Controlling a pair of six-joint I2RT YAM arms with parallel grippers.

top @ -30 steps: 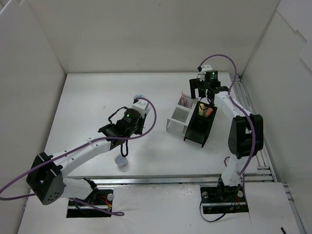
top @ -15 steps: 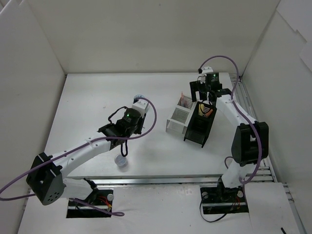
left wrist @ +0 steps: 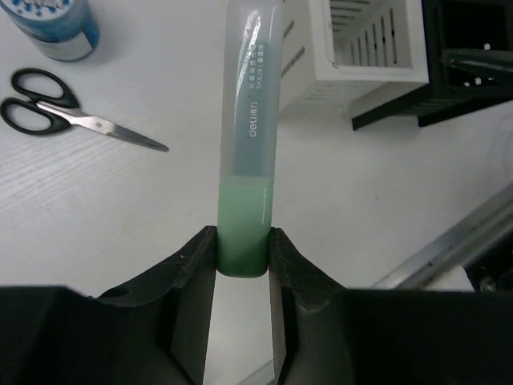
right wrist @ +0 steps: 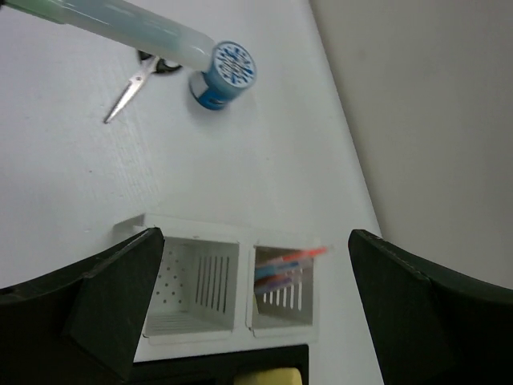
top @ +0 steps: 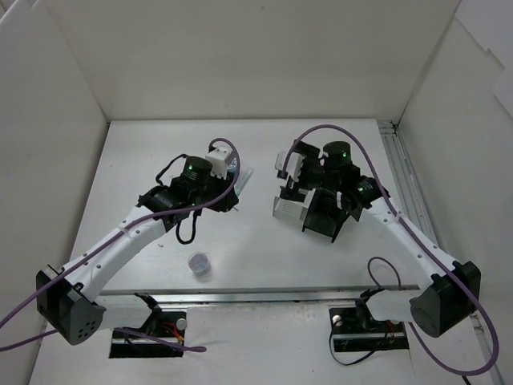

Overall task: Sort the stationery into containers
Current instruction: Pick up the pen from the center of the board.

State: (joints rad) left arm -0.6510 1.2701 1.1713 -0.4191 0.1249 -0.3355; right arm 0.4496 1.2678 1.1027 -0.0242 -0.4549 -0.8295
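My left gripper (left wrist: 243, 257) is shut on the end of a green marker (left wrist: 244, 160) and holds it above the table; in the top view the gripper (top: 234, 186) is left of the containers. Black-handled scissors (left wrist: 64, 112) and the blue patterned tin (left wrist: 56, 28) lie beyond it. My right gripper (right wrist: 256, 297) is open and empty above the white mesh organizer (right wrist: 200, 277), whose right compartment holds several pens (right wrist: 284, 269). The black mesh holder (top: 329, 212) stands beside the organizer (top: 290, 204). The purple jar (top: 199, 263) sits near the front edge.
White walls enclose the table on three sides. A metal rail (top: 409, 172) runs along the right edge. Something yellow (right wrist: 256, 375) shows inside the black holder. The tin (right wrist: 224, 74) and scissors (right wrist: 136, 84) lie left of the organizer, under the left arm in the top view.
My left gripper has risen with the green marker. My right gripper has swung from behind the containers to above the white organizer.
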